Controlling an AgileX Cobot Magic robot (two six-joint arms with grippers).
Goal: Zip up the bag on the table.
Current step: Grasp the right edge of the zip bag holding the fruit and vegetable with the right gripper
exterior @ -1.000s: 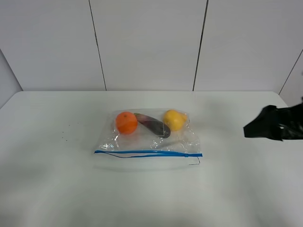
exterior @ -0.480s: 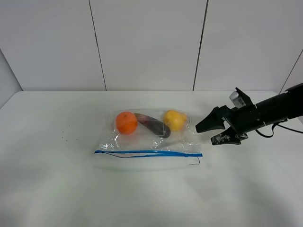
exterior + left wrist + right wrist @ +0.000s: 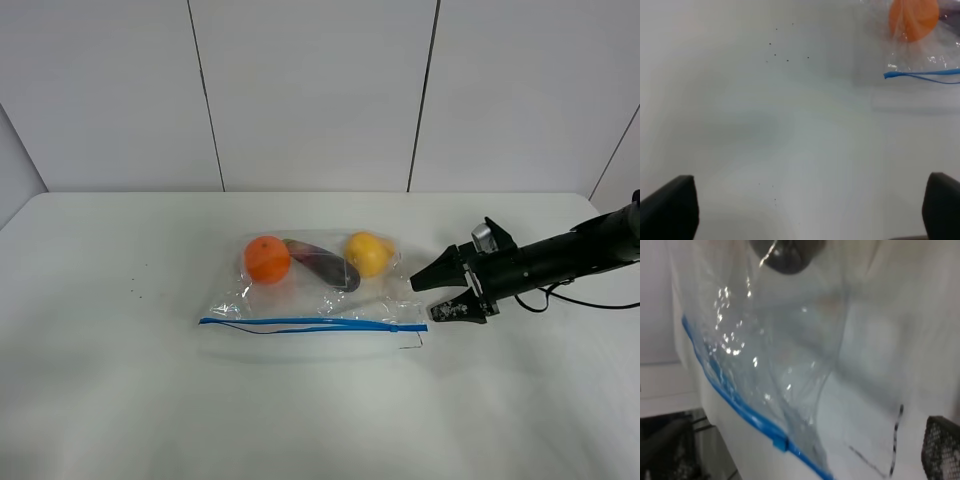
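The right gripper (image 3: 421, 304) has come in fast from the right edge of the exterior view. A second ago it was a dark blur at that edge; half a second ago it hung beside the bag's far right corner. Now it sits lower and nearer, just off the right end of the zip strip (image 3: 310, 323), not yet touching. Its jaws stand apart, one finger above the strip's line and one level with it.

The bag (image 3: 320, 290) has not shifted. It lies flat near the middle of the table (image 3: 100, 400), with the strip along its near edge. The slider (image 3: 394, 326) seems to sit close to the right end. Left of it the strip splits into two lines, so I judge the mouth mostly unsealed.

The right wrist view shows the slider (image 3: 780, 442) close ahead, which suggests that it is the target. The next step is probably to close on it and draw it left.

Farther back inside the bag lie an orange (image 3: 267, 258), a purple piece (image 3: 325, 265) and a yellow fruit (image 3: 367, 253).

The left gripper (image 3: 810, 200) is outside the exterior view. Its fingers are wide apart over bare table, well away from the bag's left corner (image 3: 890, 75). Nothing pins that end, so the bag may slide when pulled.
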